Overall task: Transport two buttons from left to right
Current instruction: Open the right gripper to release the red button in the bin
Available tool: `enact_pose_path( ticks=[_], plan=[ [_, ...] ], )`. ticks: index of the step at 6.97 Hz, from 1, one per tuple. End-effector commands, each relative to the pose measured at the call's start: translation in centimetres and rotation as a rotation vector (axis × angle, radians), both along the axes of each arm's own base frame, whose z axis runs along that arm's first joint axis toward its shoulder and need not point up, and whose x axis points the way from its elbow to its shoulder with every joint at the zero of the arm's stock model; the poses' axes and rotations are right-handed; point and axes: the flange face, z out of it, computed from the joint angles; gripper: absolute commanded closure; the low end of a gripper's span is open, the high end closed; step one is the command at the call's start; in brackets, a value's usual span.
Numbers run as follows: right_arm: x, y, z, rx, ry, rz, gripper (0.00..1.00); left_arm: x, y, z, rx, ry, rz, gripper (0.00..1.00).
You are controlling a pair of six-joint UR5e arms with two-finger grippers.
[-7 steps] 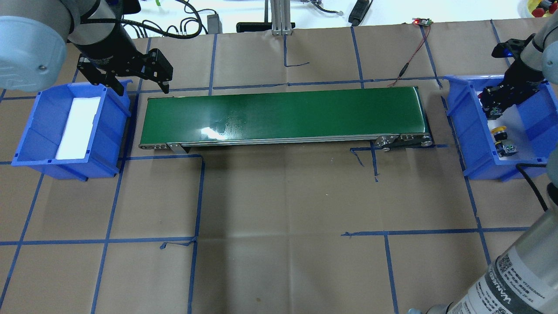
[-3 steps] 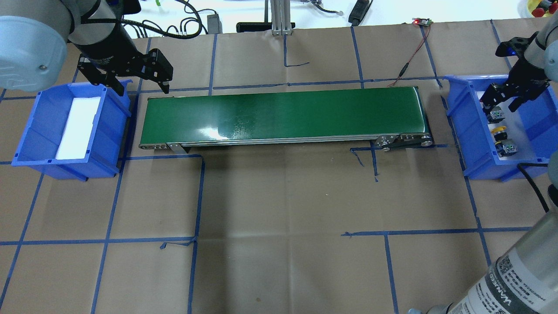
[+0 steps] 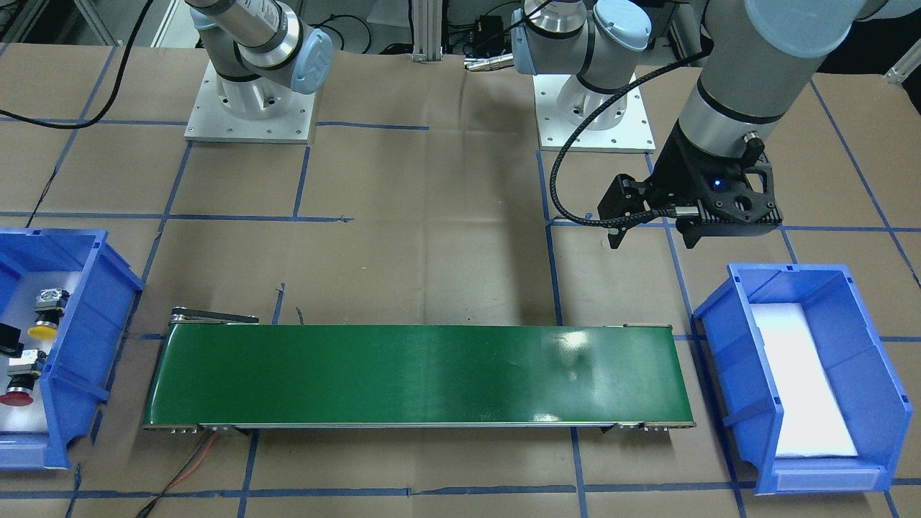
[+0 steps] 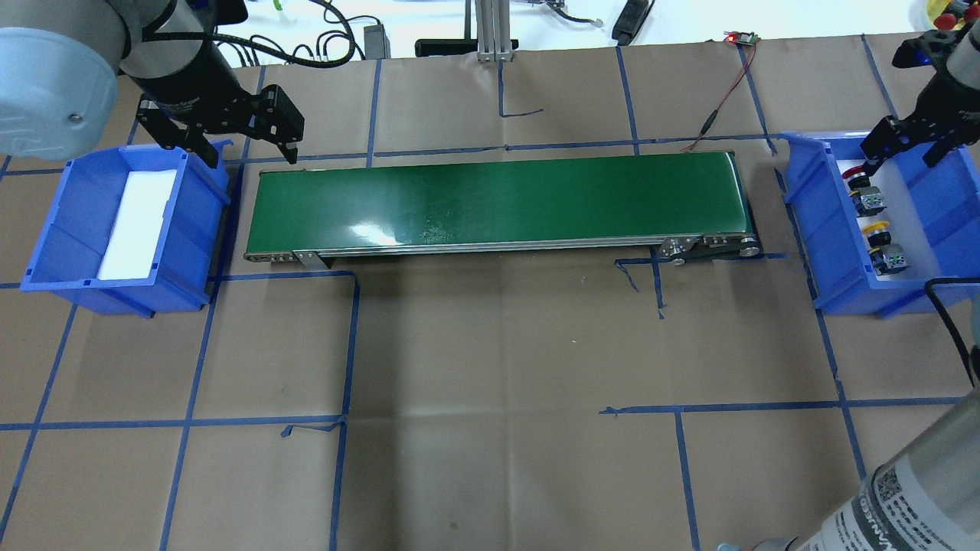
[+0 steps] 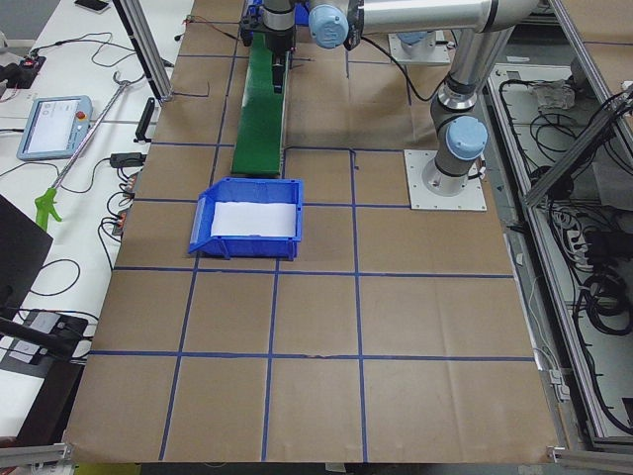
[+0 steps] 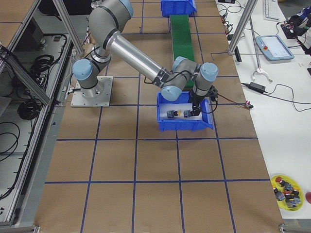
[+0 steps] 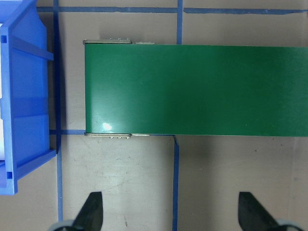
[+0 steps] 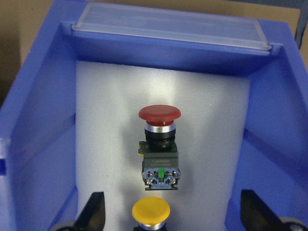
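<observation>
The red button (image 4: 860,182) and the yellow button (image 4: 877,228) lie on white foam in the right blue bin (image 4: 802,216). In the right wrist view the red button (image 8: 160,115) lies in the middle and the yellow button's cap (image 8: 151,211) shows at the bottom edge. Both also show in the front view, the red button (image 3: 17,396) and the yellow button (image 3: 43,330). My right gripper (image 4: 905,150) is open and empty above the bin's far end, over the red button. My left gripper (image 4: 249,154) is open and empty between the left blue bin (image 4: 47,223) and the conveyor.
A green conveyor belt (image 4: 498,197) runs between the two bins. The left bin holds only a white foam pad (image 4: 136,223). A red wire (image 4: 723,96) leads off the conveyor's far right end. Blue tape lines mark the brown paper table.
My right gripper was low in the bin over the red button; it has risen and drawn back, open, leaving the red button lying in the bin. The left arm has not moved.
</observation>
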Motion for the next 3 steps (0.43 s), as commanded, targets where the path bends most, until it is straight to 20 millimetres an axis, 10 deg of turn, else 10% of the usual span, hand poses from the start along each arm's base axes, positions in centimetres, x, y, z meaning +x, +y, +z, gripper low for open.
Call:
enact_pose_path(
  ticks=[1,3],
  plan=[
    [5.9,2.2,8.8,-0.049,0.018,-0.003,0.0,0.0,0.1,0.1,-0.001,0.0,0.0,0.0],
    [17.9,5.5,16.8,-0.156,0.043,0.028,0.0,0.0,0.0,0.0,0.0,0.0,0.0,0.0]
  ],
)
